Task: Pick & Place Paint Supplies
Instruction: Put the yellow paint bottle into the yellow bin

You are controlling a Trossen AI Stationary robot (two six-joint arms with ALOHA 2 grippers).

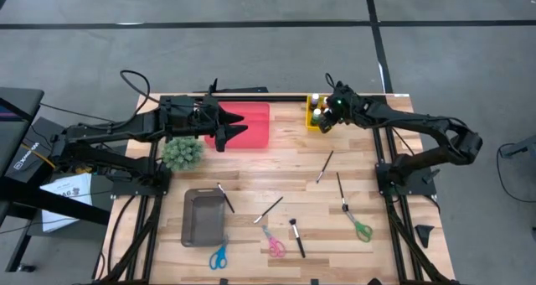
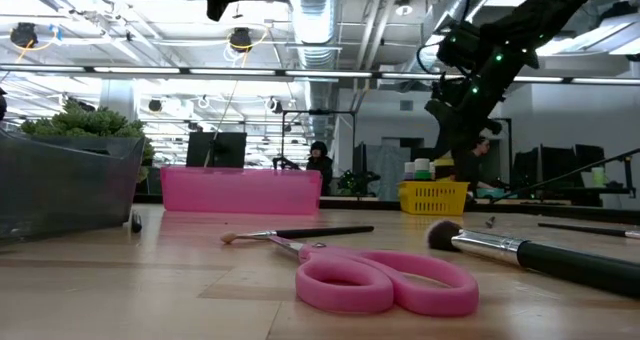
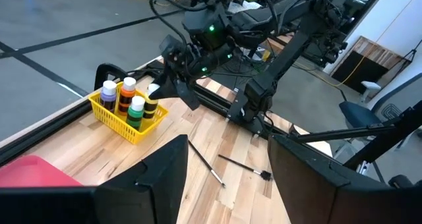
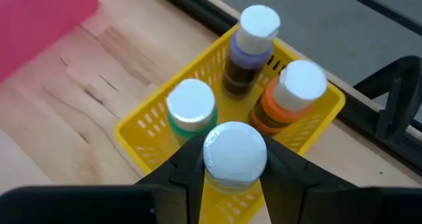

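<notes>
A yellow basket (image 1: 311,120) stands at the table's far edge with purple-, orange- and green-bodied paint bottles in it, each white-capped. My right gripper (image 4: 234,168) hangs over the basket, shut on a fourth bottle, yellow-and-black striped (image 3: 151,109). My left gripper (image 3: 227,184) is open and holds nothing, above the pink tray (image 1: 251,126). Several thin dark-handled brushes lie flat on the wood, among them two (image 1: 324,166) (image 1: 341,191) right of centre and one (image 1: 268,209) near the middle. My right gripper pinches the yellow-and-black bottle just below its white cap (image 4: 234,151), one finger (image 4: 188,168) on each side. The fingers come from above, slanting down from the table's right. The bottle stands upright with its lower body inside the basket, among the other bottles.
A fuzzy green tuft (image 1: 182,153) sits beside the left arm. A grey bin (image 1: 203,218) stands near the front left. Blue (image 1: 219,256), pink (image 1: 274,243) and green (image 1: 360,228) scissors and a thick brush (image 1: 296,237) lie along the near side. A person (image 2: 320,165) shows far behind.
</notes>
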